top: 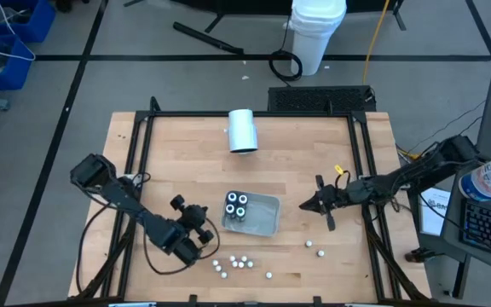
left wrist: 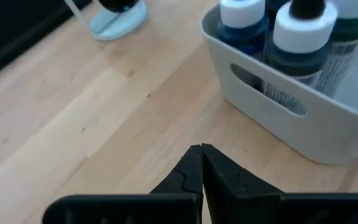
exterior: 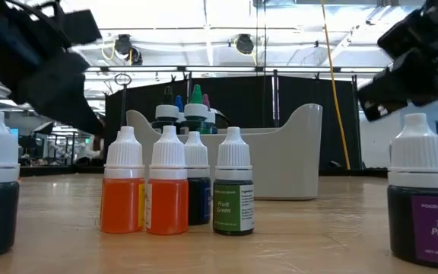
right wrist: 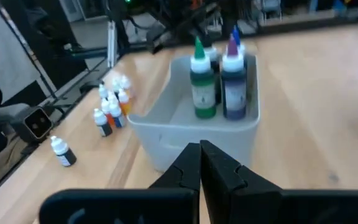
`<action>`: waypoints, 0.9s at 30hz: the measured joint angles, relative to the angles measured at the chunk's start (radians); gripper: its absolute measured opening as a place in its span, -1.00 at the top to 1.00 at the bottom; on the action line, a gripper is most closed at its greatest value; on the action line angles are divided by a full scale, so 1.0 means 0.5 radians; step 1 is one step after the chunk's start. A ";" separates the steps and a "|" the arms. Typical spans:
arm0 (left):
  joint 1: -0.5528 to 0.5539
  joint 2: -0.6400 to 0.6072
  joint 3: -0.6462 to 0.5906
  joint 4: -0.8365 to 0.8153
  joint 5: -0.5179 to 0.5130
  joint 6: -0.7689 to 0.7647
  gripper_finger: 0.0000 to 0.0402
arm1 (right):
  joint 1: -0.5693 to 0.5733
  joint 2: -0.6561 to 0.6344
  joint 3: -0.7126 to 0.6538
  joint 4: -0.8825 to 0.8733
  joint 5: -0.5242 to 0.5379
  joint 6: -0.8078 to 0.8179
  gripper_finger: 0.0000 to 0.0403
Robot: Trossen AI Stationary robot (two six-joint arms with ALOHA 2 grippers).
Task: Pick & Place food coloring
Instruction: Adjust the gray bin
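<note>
The food coloring bottles are tiny and white-capped. Several larger bottles stand upright in the left end of the grey tray, and show in the high view, the left wrist view and the right wrist view. The tiny ones stand loose on the table near its front edge, with orange ones, a green one and a purple one among them. My left gripper is shut and empty just left of the tray. My right gripper is shut and empty just right of the tray.
A large white cylinder lies on the table's far side. Two loose bottles stand right of the tray, toward the front edge. A black frame runs along the table's edges. A white bucket stands on the floor beyond the table.
</note>
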 joint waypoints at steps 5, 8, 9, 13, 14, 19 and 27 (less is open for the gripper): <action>0.108 0.000 -0.072 0.288 0.039 0.212 0.97 | 0.091 0.478 0.000 0.354 -0.022 0.101 1.00; 0.160 0.000 -0.082 0.503 0.148 0.478 0.96 | 0.103 0.683 0.000 0.595 -0.122 0.039 1.00; 0.172 0.000 -0.082 0.565 0.168 0.550 0.97 | 0.101 0.730 0.000 0.669 -0.147 0.021 1.00; 0.197 -0.001 -0.081 0.736 0.195 0.755 0.97 | 0.085 0.809 0.001 0.817 -0.148 -0.005 1.00; 0.200 -0.001 -0.081 0.762 0.195 0.787 0.97 | 0.076 0.812 0.001 0.827 -0.146 -0.006 1.00; 0.218 -0.001 -0.081 0.830 0.238 0.863 0.98 | 0.041 0.811 0.002 0.844 -0.041 -0.006 1.00; 0.221 0.024 -0.081 1.093 0.335 1.039 0.98 | 0.005 0.811 0.002 0.842 0.066 -0.007 1.00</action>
